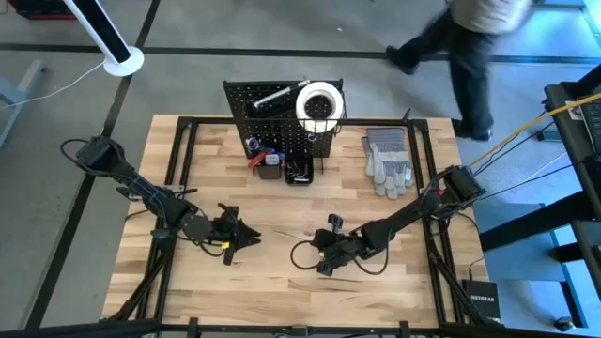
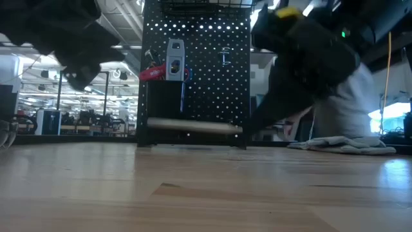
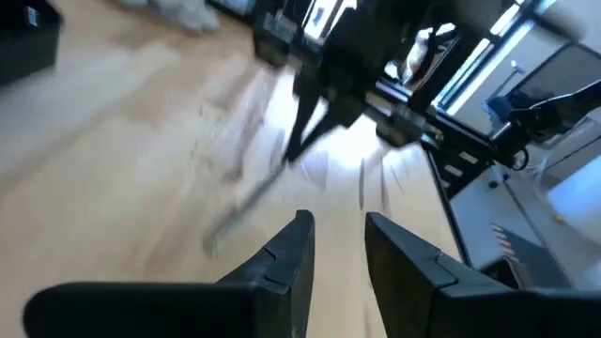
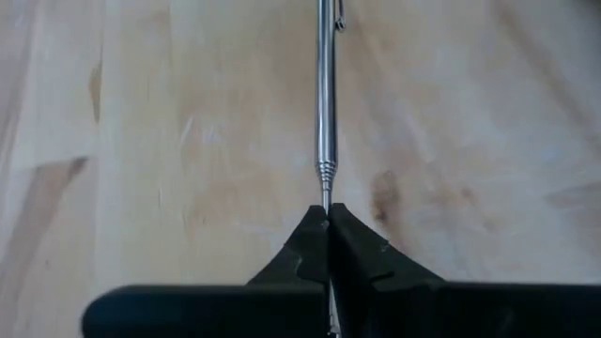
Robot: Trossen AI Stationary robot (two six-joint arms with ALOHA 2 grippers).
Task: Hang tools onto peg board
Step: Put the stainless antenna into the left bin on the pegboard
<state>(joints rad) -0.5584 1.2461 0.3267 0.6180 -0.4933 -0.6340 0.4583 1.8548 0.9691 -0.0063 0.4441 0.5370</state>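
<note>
Dark jointed arms (black cables), tapered fingers (image 4: pixel 310 246)

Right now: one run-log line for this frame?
right gripper: shut on silver metal tool, over table | left gripper: open, empty | peg board: rear of table

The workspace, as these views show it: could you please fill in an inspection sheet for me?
Surface: wooden table, bare in front.
Job's things: peg board upright at the far edge, white tape roll in its basket, red-handled tools in a bin; thin silver metal tool held above the table.
Clutter: grey work gloves beside the board.
Grippers: right tool shut on the silver metal tool's tip; left tool empty, fingers apart, raised over the table.
Cables: black loop near the right arm; yellow cable off the table.
Surroundings: a person walking behind the table; a white stand on the floor.
</note>
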